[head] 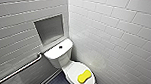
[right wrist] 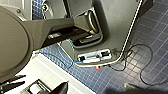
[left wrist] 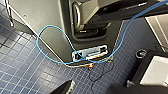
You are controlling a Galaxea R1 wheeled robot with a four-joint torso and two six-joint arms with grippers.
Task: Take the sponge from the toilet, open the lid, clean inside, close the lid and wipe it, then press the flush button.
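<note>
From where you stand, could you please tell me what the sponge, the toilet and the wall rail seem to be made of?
The sponge looks like soft foam: bright yellow, matt, with rounded edges. The toilet seems to be glazed ceramic: white and glossy. The wall rail is probably metal, a thin silvery tube, though coated plastic can't be ruled out.

Yellow peanut-shaped sponge point(head: 84, 76) is lying flat, slantwise, on the closed white lid point(head: 73, 70) of the glossy toilet point(head: 58, 53).
</note>
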